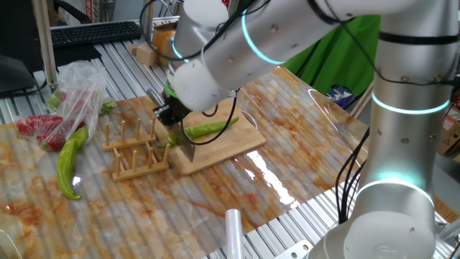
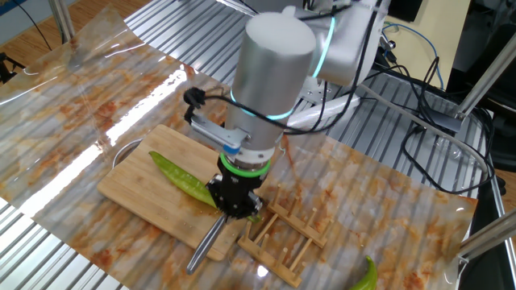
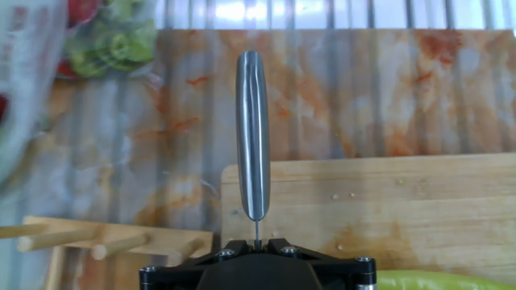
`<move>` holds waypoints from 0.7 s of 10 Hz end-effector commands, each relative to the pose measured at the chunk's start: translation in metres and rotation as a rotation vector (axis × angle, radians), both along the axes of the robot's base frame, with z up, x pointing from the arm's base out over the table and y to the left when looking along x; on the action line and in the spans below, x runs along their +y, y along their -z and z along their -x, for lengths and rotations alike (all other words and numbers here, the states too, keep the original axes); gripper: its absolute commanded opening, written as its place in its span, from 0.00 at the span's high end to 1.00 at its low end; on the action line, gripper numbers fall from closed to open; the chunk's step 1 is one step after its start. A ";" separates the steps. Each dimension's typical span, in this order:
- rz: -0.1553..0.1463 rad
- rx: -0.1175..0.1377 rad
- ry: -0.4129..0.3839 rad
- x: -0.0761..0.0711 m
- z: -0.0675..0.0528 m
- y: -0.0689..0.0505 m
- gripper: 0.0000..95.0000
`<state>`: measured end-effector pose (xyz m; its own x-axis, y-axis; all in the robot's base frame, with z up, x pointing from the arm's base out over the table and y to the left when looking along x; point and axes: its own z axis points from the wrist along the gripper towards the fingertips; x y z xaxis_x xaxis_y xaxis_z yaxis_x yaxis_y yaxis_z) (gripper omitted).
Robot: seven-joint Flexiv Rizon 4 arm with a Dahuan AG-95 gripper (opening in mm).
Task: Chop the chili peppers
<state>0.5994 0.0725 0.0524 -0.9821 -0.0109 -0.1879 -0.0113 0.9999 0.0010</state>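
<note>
A whole green chili pepper [image 1: 212, 128] lies on the wooden cutting board [image 1: 233, 147]. It also shows in the other fixed view [image 2: 181, 176] and at the bottom right of the hand view [image 3: 451, 280]. My gripper [image 2: 234, 205] is shut on a steel knife [image 2: 205, 246] and holds it low at the board's edge nearest the rack, beside the chili's end. In the hand view the knife [image 3: 253, 137] points away from the gripper [image 3: 256, 242]. A small green piece [image 2: 255, 217] lies beside the gripper.
A wooden peg rack [image 1: 136, 151] stands right next to the board. A thicker pale green curved pepper [image 1: 70, 162] lies left of it. A clear plastic bag [image 1: 75, 101] with red peppers [image 1: 39, 128] sits at the far left. A keyboard [image 1: 93, 32] is behind.
</note>
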 end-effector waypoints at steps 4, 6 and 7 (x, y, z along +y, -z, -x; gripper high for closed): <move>-0.001 0.019 0.004 -0.001 -0.003 -0.012 1.00; -0.004 0.024 0.005 -0.002 -0.004 -0.017 1.00; -0.004 0.027 0.004 -0.003 -0.005 -0.020 1.00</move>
